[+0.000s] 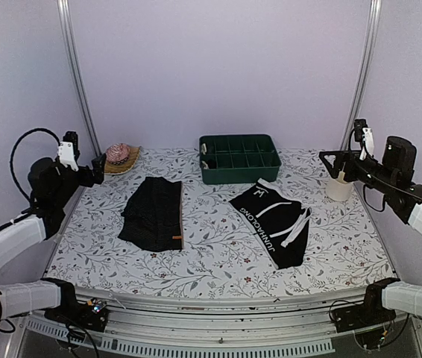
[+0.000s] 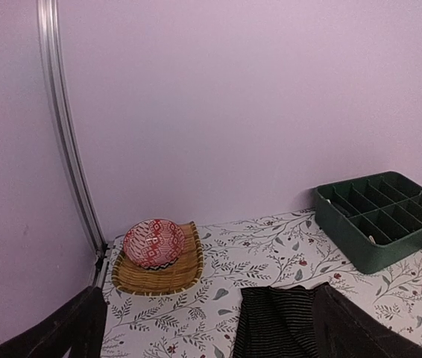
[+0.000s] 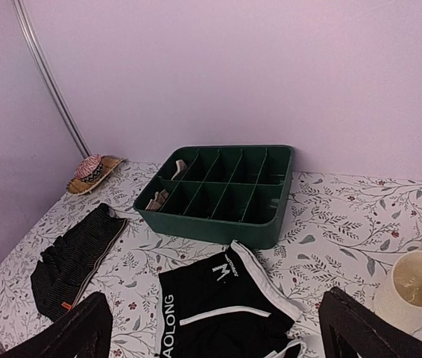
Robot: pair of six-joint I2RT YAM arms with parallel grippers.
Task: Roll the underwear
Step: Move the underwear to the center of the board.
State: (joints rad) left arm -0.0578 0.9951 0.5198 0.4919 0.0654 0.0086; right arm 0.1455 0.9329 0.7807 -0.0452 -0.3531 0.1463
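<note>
On your floral-print tabletop (image 1: 218,257): striped black fabric boxer briefs with orange tag (image 1: 153,212), left; plain black briefs with white lettering (image 1: 274,218), right; both flat. Both jaws wide, empty. Risk: you pinch one layer, roll loosens.

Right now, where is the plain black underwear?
From above, the plain black underwear lies right of centre, just in front of the green tray, left of the cup.

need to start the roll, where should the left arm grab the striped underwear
Probably its near short edge, by the orange tag. The striped underwear lies flat, running lengthwise near to far, so the left pincer should come from above and pinch that edge to roll it away.
</note>
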